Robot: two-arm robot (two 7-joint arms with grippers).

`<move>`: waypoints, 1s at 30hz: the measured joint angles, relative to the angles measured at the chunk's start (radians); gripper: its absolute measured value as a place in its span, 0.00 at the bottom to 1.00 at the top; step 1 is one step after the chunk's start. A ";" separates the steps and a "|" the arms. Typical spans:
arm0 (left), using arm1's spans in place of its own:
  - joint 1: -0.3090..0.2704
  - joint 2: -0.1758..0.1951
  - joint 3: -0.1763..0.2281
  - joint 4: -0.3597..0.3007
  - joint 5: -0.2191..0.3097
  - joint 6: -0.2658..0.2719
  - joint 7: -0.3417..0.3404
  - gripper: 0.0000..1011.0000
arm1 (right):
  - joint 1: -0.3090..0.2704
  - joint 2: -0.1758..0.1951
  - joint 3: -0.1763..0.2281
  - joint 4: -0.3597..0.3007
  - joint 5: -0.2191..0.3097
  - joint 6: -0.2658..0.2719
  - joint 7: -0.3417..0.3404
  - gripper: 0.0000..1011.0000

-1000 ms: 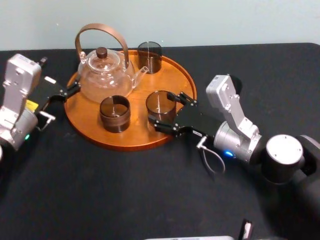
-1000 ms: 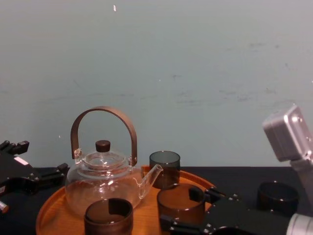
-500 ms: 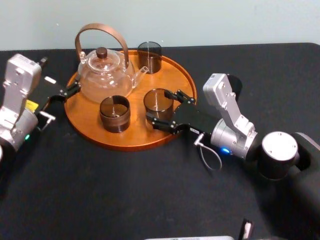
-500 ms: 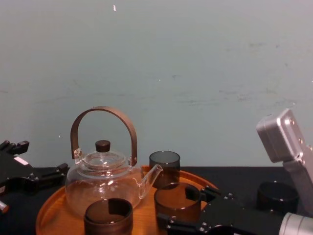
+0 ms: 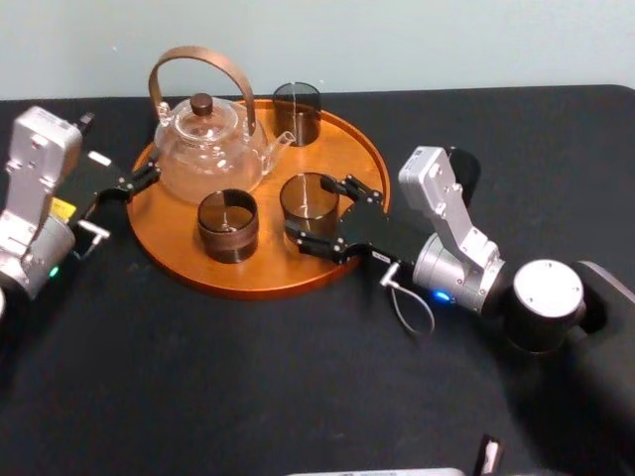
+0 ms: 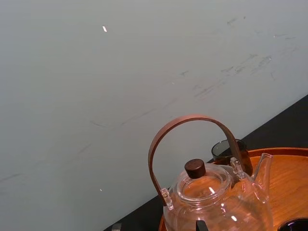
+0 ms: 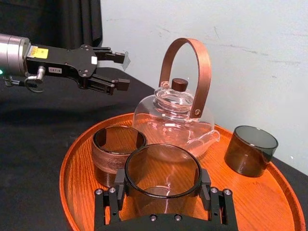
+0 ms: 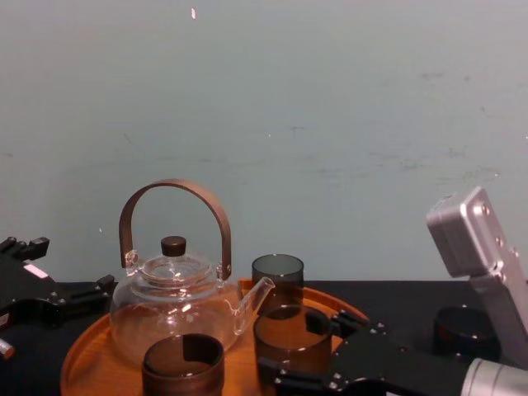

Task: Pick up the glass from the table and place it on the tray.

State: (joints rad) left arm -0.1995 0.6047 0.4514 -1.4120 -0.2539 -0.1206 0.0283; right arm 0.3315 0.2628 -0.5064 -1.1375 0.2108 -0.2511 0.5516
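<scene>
My right gripper [image 5: 307,212] is shut on a smoky dark glass [image 5: 307,201], one finger on each side of it. The glass [image 7: 162,174] hangs upright over the front right part of the round orange-brown tray [image 5: 349,159]. I cannot tell whether its base touches the wood. In the chest view the glass [image 8: 290,338] and the right gripper [image 8: 297,353] are just right of the teapot's spout. My left gripper [image 5: 117,149] is open and parked at the tray's left rim, above the black table [image 5: 198,367].
On the tray stand a glass teapot [image 5: 206,144] with a brown hoop handle, a dark glass [image 5: 297,112] at the back and a brown cup [image 5: 227,224] at the front. A dark round cup [image 8: 467,332] stands on the table behind my right arm.
My right gripper has carried the glass leftward, farther in over the tray and closer to the brown cup. The left arm has not moved.
</scene>
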 joint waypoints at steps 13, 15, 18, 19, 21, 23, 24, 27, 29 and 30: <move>0.000 0.000 0.000 0.000 0.000 0.000 0.000 0.99 | 0.010 -0.016 0.002 0.036 0.017 -0.019 0.019 0.89; 0.000 0.000 0.000 0.000 0.000 0.000 0.000 0.99 | 0.012 -0.019 0.002 0.044 0.020 -0.023 0.023 0.89; 0.000 0.000 0.000 0.000 0.000 0.000 0.000 0.99 | 0.016 -0.022 0.002 0.055 0.023 -0.030 0.026 0.89; 0.000 0.000 0.000 0.000 0.000 0.000 0.000 0.99 | 0.017 -0.023 0.002 0.058 0.024 -0.032 0.027 0.89; 0.000 0.000 0.000 0.000 0.000 0.000 0.000 0.99 | 0.020 -0.026 0.002 0.066 0.025 -0.037 0.029 0.89; 0.000 0.000 0.000 0.000 0.000 0.000 0.000 0.99 | 0.022 -0.029 0.002 0.073 0.026 -0.040 0.031 0.89; 0.000 0.000 0.000 0.000 0.000 0.000 0.000 0.99 | 0.023 -0.031 0.002 0.080 0.027 -0.043 0.033 0.89; 0.000 0.000 0.000 0.000 0.000 0.000 0.000 0.99 | 0.026 -0.035 0.002 0.092 0.030 -0.047 0.035 0.89; 0.000 0.000 0.000 0.000 0.000 0.000 0.000 0.99 | 0.027 -0.037 0.002 0.098 0.030 -0.048 0.037 0.89; 0.000 0.000 0.000 0.000 0.000 0.000 0.000 0.99 | 0.029 -0.039 0.002 0.105 0.032 -0.049 0.039 0.89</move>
State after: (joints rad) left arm -0.1995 0.6047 0.4514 -1.4120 -0.2539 -0.1206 0.0283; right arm 0.3601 0.2236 -0.5047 -1.0328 0.2427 -0.3001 0.5907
